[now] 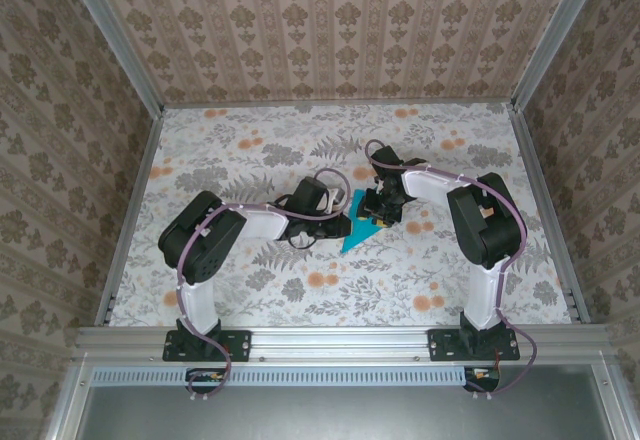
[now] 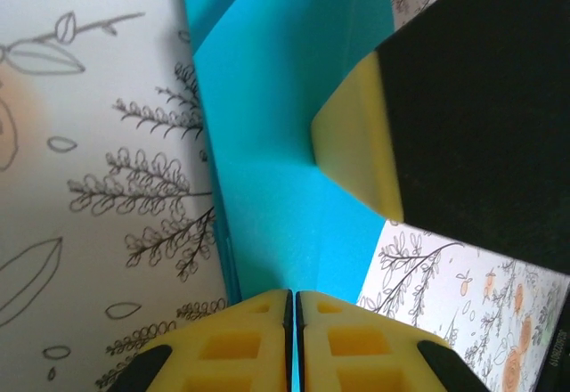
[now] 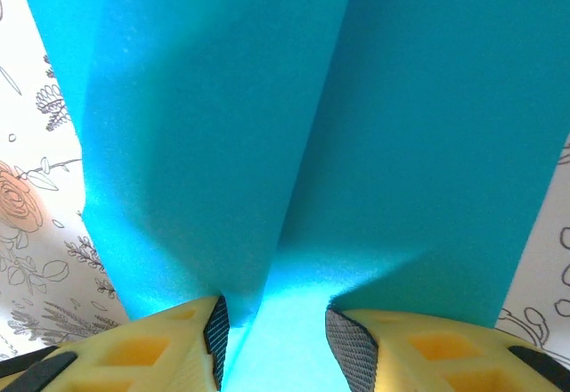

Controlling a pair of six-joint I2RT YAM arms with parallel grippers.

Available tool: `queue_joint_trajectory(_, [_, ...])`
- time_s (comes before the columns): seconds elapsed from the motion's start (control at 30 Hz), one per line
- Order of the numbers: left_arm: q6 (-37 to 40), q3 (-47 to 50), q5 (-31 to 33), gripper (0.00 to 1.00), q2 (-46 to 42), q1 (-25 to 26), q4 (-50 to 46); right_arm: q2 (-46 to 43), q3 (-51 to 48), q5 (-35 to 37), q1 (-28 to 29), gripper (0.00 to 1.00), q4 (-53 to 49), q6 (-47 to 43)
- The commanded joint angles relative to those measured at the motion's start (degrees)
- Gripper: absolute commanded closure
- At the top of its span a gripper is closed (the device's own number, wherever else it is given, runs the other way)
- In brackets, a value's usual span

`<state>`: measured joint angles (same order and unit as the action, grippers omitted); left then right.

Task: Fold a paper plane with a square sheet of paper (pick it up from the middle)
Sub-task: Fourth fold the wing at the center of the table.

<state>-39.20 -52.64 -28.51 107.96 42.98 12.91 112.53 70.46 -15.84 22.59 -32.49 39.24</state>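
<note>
Paper plane (image 1: pixel 358 232): light, floppy; it's mid-crease.
Left gripper (image 2: pixel 292 301): nearly shut, over the paper.
Right gripper (image 3: pixel 272 325): half-open, seemingly astride crease.

Paper plane (image 1: pixel 357 235): flat teal-blue, no print. In the right wrist view one side of the centre crease is a darker shade.
Desk (image 1: pixel 250 140) cover: white ground, orange blossoms, grey-green fern sprays. Close up, the sprigs are thin black line drawings.
Walls (image 1: pixel 330 30): beige-brown damask wallpaper in vertical stripes.
Left claw (image 2: pixel 292 321) and right claw (image 3: pixel 272 338): yellow fingers, black trim. The right claw's pads are dark grey and cross-hatched.
Left arm (image 1: pixel 205 235) and right arm (image 1: pixel 485 222): black housings, white links.
Cables (image 1: pixel 325 175): lilac.
</note>
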Motion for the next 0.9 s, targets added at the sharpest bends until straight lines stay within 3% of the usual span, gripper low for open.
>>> queue_joint_trajectory(0.0, [1.0, -1.6, 0.2, 0.88, 1.5, -0.5, -0.6, 11.2, -6.6, 11.1, 0.3, 0.54, -2.6, 0.5])
queue_joint_trajectory(0.27, [1.2, -3.3, 0.2, 0.9, 3.4, -0.5, -1.5, 11.1, -7.0, 10.3, 0.2, 0.53, -1.9, 0.8])
queue_joint_trajectory(0.53, [1.2, -2.8, 0.1, 0.93, 3.1, -0.4, -0.9, 9.8, -7.6, 10.3, -0.2, 0.44, -1.4, 2.0])
queue_joint_trajectory(0.87, [1.3, -2.2, 0.2, 0.93, 2.7, -0.5, -0.1, 13.8, -7.2, 14.3, 0.1, 0.56, -3.9, 4.9])
